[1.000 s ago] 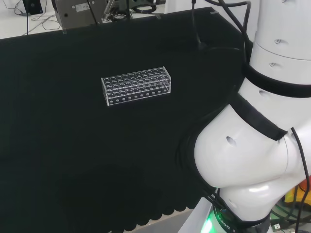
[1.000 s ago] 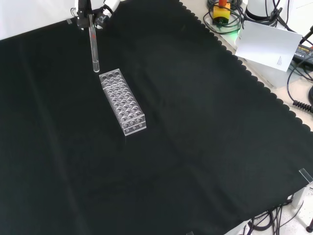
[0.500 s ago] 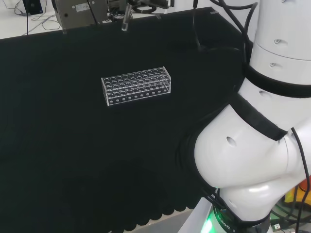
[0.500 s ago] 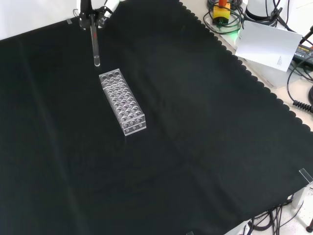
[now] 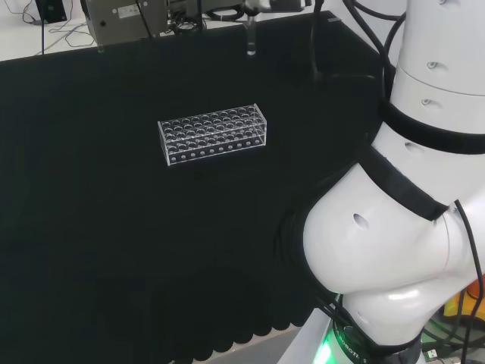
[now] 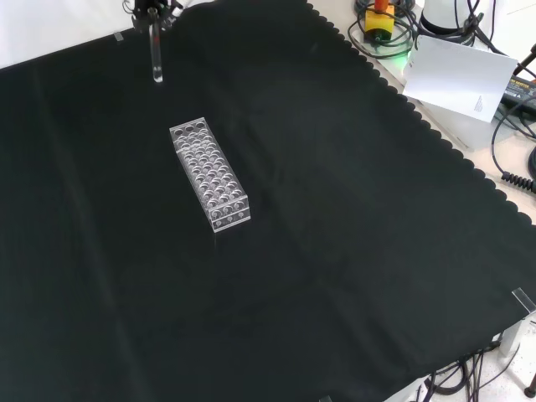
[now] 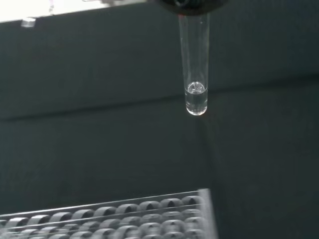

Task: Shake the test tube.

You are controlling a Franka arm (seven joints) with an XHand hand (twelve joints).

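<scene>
A slim clear glass test tube [image 6: 156, 57] hung upright above the black-cloth worktop [image 6: 335, 251], its rounded bottom well clear of the cloth, gripped at its upper end by the robot's black and white hand [image 6: 155, 8]. The hand was cut off by the top edge of the front view, where dark fingers [image 6: 147, 10] closed around the tube's top; how much of the tube sat inside that grasp could not be made out. In the head view the tube [image 5: 251, 34] hung near the far edge of the cloth, its upper part lost among dark and white parts of the hand [image 5: 265, 4] at the frame's top.

From the wrist camera the tube [image 7: 195, 64] showed a small amount of clear liquid pooled in its rounded tip, while its mouth was hidden behind a blurred dark part of the hand [image 7: 192, 5].

A clear plastic test tube rack with rows of round holes [image 6: 209, 173] stood on the cloth, apart from the tube and nearer the front camera. In the wrist view the rack [image 7: 114, 216] was cut off at the frame's edge. None of its holes held tubes. No writing could be read on tube or rack.
</scene>
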